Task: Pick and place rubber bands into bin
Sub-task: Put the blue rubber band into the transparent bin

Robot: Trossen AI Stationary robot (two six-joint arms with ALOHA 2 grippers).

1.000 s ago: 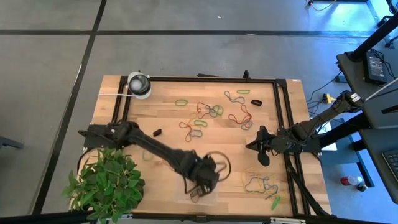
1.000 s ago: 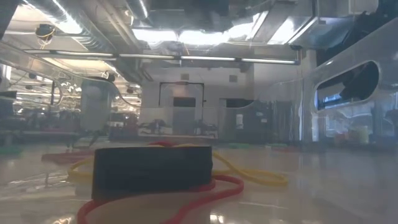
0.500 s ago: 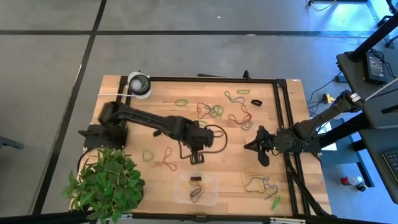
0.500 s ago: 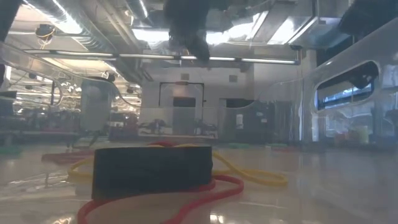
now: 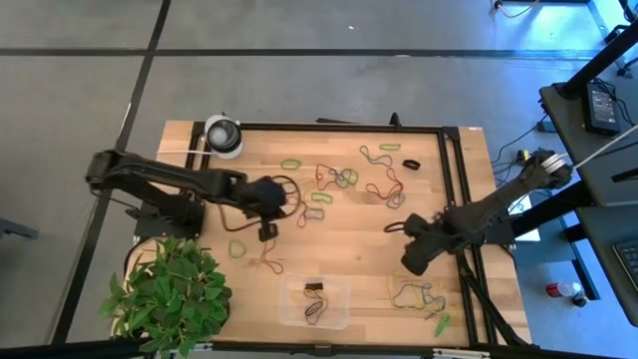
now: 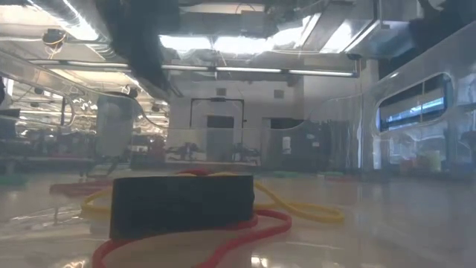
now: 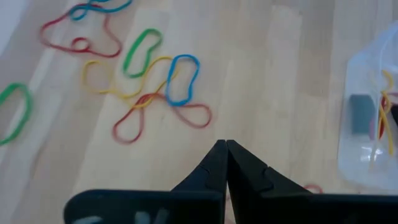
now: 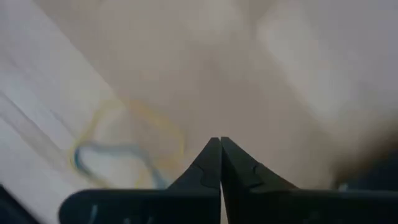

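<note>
Left end effector (image 5: 267,231) withdrew from bin (image 5: 316,302); fingers now pressed together.

Showing 2 arms w/ 2 grippers: left gripper (image 5: 267,231), right gripper (image 5: 412,261). 1 bin (image 5: 337,291), 1 round white-grey object (image 5: 222,135), 1 plant (image 5: 171,292). Rubber bands (image 5: 329,179): many, too tangled for an exact count.

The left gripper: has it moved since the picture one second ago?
Yes. In the high view the left gripper was over the small clear plastic bin; now it has gone up and left, toward the round white-and-grey object.
</note>
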